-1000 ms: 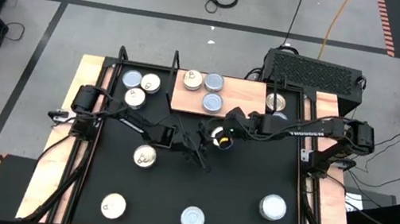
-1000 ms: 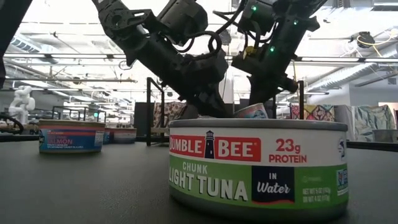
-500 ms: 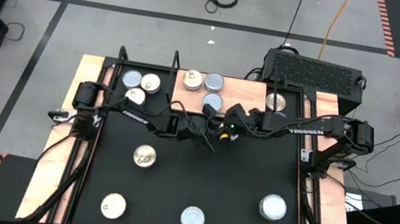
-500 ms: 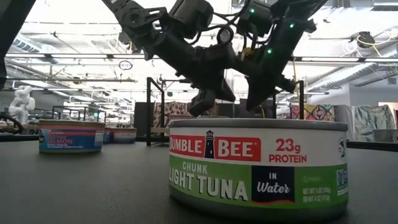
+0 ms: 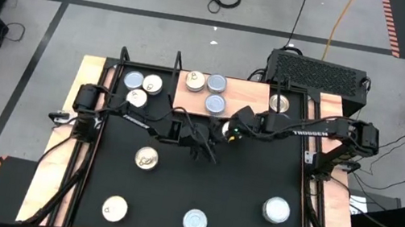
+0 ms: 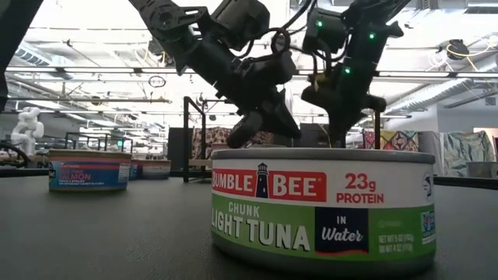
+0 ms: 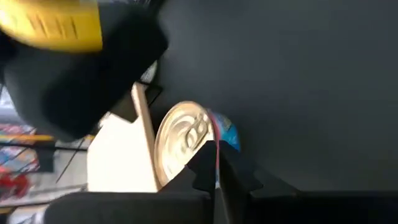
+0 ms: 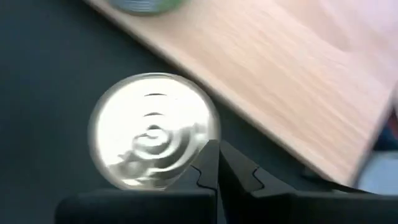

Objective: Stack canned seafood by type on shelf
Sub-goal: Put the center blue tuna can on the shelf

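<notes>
Item: canned seafood, small round tins spread over a black tabletop (image 5: 249, 178).

- One tin (image 5: 226, 131) lies on the black surface just off the near edge of the shelf (image 5: 188, 101), between the two grippers. Its top shows silver in the right wrist view (image 8: 152, 130) and goldish, with a blue side, in the left wrist view (image 7: 183, 140); whether either gripper touches it cannot be told.
- Shelf: light wooden board at the far middle of the table, carrying three tins, one cream (image 5: 195, 82) and two bluish (image 5: 216, 83) (image 5: 215, 102). Its near right corner is covered by the right arm.
- Far-left cluster: three tins (image 5: 142, 88) on the black top, close together.
- A tin (image 5: 279, 104) sits at the far right, near the black ribbed box (image 5: 319, 71).
- Open ground: the near half of the table is broad and mostly bare, with a goldish tin (image 5: 146, 158) left of centre and three tins along the near edge (image 5: 115, 209) (image 5: 195, 222) (image 5: 276, 211).
- Left gripper (image 5: 207, 153): near the table's middle, fingers (image 7: 205, 168) pressed together, holding nothing.
- Right gripper (image 5: 226, 127): just beside the shelf's near edge, fingers (image 8: 233, 174) closed, empty.
- Low view: a green-labelled tuna tin (image 6: 323, 206) fills the foreground and hides the table behind it; both arms cross above it.
</notes>
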`<action>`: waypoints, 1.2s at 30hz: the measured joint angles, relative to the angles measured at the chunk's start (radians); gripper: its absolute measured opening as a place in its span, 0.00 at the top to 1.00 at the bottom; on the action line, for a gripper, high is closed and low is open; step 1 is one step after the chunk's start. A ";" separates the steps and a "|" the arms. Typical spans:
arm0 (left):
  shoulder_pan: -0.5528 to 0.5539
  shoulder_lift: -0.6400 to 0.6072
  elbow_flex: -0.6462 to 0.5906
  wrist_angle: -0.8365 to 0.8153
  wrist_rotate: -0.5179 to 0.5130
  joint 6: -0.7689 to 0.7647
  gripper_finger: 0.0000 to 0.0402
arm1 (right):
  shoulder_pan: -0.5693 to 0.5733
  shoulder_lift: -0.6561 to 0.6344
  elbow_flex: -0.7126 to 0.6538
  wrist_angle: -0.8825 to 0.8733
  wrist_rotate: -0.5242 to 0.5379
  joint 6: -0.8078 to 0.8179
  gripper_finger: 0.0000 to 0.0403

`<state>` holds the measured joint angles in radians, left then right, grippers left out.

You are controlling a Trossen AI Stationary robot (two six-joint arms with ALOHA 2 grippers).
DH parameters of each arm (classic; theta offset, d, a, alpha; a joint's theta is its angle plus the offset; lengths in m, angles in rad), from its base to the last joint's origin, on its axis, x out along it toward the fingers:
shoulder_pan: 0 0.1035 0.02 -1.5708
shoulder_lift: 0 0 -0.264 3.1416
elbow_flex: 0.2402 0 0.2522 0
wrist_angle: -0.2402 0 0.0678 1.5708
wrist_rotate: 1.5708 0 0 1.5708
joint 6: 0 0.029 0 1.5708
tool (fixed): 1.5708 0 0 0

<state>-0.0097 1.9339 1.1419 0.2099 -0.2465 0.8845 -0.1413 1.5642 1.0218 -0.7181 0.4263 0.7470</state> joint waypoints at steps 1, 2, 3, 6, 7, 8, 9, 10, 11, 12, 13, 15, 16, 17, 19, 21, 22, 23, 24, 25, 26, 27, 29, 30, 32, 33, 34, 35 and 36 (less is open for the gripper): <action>0.001 0.000 0.000 0.000 0.019 0.000 0.93 | 0.000 0.000 0.000 -0.014 0.016 0.010 1.00; 0.005 0.000 0.000 -0.001 0.032 -0.002 0.91 | 0.000 0.001 0.000 -0.021 0.026 0.016 1.00; 0.008 0.000 0.000 -0.002 0.040 -0.011 0.88 | 0.000 0.002 0.000 -0.017 0.026 0.016 1.00; 0.033 0.000 -0.001 -0.013 0.067 -0.028 0.79 | 0.000 0.009 0.000 0.015 0.016 0.008 1.00; 0.041 0.000 -0.001 -0.015 0.073 -0.042 0.76 | 0.002 0.011 0.000 0.015 0.013 0.007 1.00; 0.050 0.001 -0.001 -0.021 0.083 -0.062 0.73 | 0.004 0.016 0.000 0.020 0.013 0.007 1.00; 0.059 0.001 -0.001 -0.029 0.098 -0.068 0.70 | 0.005 0.020 0.000 0.024 0.013 0.005 1.00; 0.067 0.006 -0.001 -0.030 0.112 -0.068 0.67 | 0.006 0.022 0.000 0.023 0.012 0.003 1.00; 0.073 0.013 -0.001 -0.029 0.120 -0.067 0.65 | 0.006 0.023 -0.001 0.022 0.010 -0.001 1.00; 0.081 0.020 -0.001 -0.031 0.126 -0.068 0.63 | 0.006 0.023 -0.002 0.027 0.004 -0.003 1.00; 0.089 0.028 -0.002 -0.034 0.134 -0.068 0.62 | 0.006 0.023 -0.002 0.040 -0.008 -0.006 1.00; 0.101 0.049 -0.002 -0.019 0.145 -0.067 0.61 | 0.008 0.029 -0.002 0.065 -0.018 -0.009 1.00; 0.105 0.056 -0.002 -0.003 0.145 -0.067 0.60 | 0.010 0.031 -0.002 0.061 -0.018 -0.011 1.00; 0.105 0.060 -0.002 -0.007 0.140 -0.067 0.60 | 0.013 0.040 -0.002 0.060 -0.017 -0.011 1.00; 0.106 0.060 -0.004 0.001 0.137 -0.067 0.60 | 0.019 0.051 -0.002 0.059 -0.017 -0.011 1.00; 0.106 0.060 -0.003 0.029 0.145 -0.066 0.60 | 0.029 0.051 -0.002 0.052 -0.008 -0.012 1.00; 0.111 0.060 -0.003 0.043 0.145 -0.066 0.60 | 0.035 0.049 -0.002 0.061 -0.002 -0.011 1.00; 0.115 0.060 -0.002 0.053 0.145 -0.061 0.60 | 0.041 0.047 -0.001 0.067 -0.001 -0.011 1.00; 0.119 0.060 0.004 0.044 0.154 -0.055 0.60 | 0.049 0.040 -0.001 0.058 -0.001 -0.009 1.00; 0.124 0.060 0.014 0.023 0.172 -0.046 0.60 | 0.056 0.031 -0.002 0.043 0.009 -0.002 1.00; 0.127 0.070 0.027 0.003 0.186 -0.041 0.60 | 0.064 0.020 -0.002 0.033 0.021 0.008 1.00; 0.130 0.081 0.041 -0.005 0.190 -0.041 0.60 | 0.071 0.004 -0.001 0.019 0.035 0.022 1.00; 0.135 0.105 0.064 -0.040 0.190 -0.041 0.60 | 0.095 -0.020 -0.001 -0.030 0.075 0.060 1.00; 0.139 0.122 0.082 -0.041 0.191 -0.041 0.60 | 0.108 -0.034 -0.002 -0.046 0.095 0.081 1.00; 0.140 0.150 0.120 -0.059 0.190 -0.041 0.60 | 0.140 -0.072 -0.002 -0.096 0.132 0.131 1.00; 0.140 0.163 0.142 -0.076 0.190 -0.041 0.60 | 0.157 -0.089 -0.002 -0.117 0.159 0.154 1.00; 0.140 0.173 0.158 -0.087 0.186 -0.041 0.60 | 0.173 -0.112 -0.002 -0.127 0.181 0.177 1.00; 0.138 0.183 0.169 -0.105 0.175 -0.041 0.60 | 0.195 -0.132 -0.002 -0.147 0.198 0.202 1.00; 0.137 0.194 0.180 -0.114 0.168 -0.039 0.60 | 0.214 -0.147 -0.002 -0.171 0.209 0.223 1.00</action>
<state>0.1273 2.1275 1.3221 0.0961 -0.0788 0.8459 0.0724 1.4168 1.0199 -0.8892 0.6348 0.9700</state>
